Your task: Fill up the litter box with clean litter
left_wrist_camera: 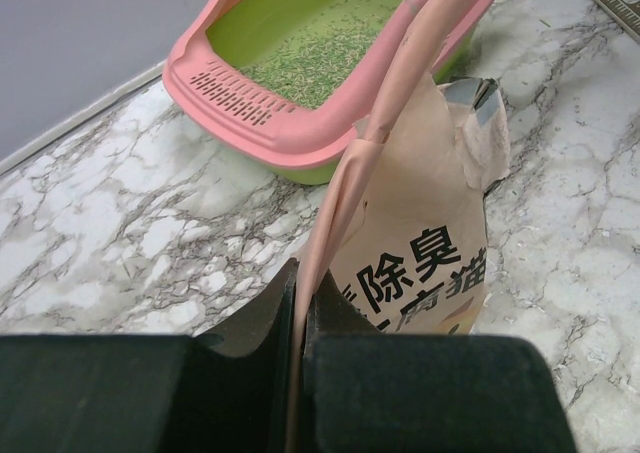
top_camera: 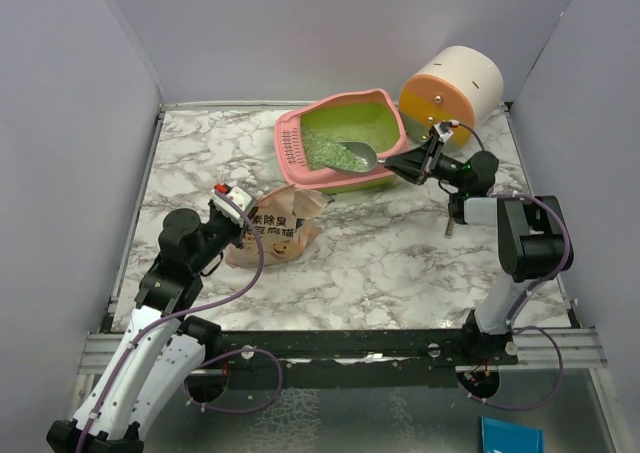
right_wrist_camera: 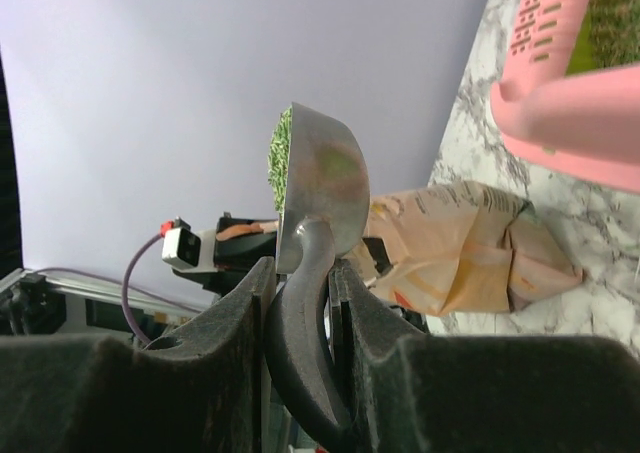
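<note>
The pink litter box (top_camera: 290, 143), green inside with a slotted grille on its left, holds a thin layer of greenish litter (top_camera: 330, 151). My right gripper (top_camera: 412, 169) is shut on the handle of a grey metal scoop (top_camera: 360, 157), whose bowl hangs over the box's right side. In the right wrist view the scoop (right_wrist_camera: 325, 188) carries litter (right_wrist_camera: 280, 158). My left gripper (top_camera: 242, 216) is shut on the edge of the tan pouch (top_camera: 283, 228), which is held up over the table in front of the box. The left wrist view shows the pouch (left_wrist_camera: 420, 233) pinched between the jaws.
A white-orange-yellow round cabinet (top_camera: 452, 86) lies at the back right, just behind my right gripper. The marble table (top_camera: 380, 263) is bounded by grey walls on three sides. The box's pink rim (left_wrist_camera: 290, 138) lies close beyond the pouch.
</note>
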You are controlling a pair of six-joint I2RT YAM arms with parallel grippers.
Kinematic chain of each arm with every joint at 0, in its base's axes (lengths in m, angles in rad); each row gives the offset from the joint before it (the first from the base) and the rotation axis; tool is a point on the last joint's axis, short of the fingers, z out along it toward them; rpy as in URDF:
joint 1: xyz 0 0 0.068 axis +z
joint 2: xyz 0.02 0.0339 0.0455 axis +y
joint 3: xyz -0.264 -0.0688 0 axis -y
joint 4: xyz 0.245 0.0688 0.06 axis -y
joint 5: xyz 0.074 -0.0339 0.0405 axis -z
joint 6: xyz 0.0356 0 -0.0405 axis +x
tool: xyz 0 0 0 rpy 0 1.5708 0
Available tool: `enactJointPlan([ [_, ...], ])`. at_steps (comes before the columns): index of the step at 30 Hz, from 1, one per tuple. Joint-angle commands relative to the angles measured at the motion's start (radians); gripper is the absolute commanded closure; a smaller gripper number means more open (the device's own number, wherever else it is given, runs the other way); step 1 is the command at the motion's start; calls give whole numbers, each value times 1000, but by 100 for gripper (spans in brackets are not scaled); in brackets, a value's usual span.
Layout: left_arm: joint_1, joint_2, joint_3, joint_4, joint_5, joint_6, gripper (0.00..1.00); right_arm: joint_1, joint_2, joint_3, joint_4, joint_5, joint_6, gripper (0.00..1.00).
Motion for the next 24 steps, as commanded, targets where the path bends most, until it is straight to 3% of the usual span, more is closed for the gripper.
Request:
enactJointPlan([
  [1, -1, -22, 1, 63, -3, -20, 100, -12, 94, 88, 206, 81, 169, 99],
  [11, -1, -29, 8, 64, 4, -30, 100, -18, 180, 220, 213, 100, 212, 99],
  [14, 0, -31, 8, 63, 7, -33, 100, -23, 185, 299, 136, 79, 171, 99],
  [18, -1, -38, 5, 61, 12, -41, 100, -30, 159, 447, -216, 50, -70, 99],
  [24, 0, -52, 4, 50, 13, -45, 100, -31, 113, 758, -981, 173, -733, 99],
])
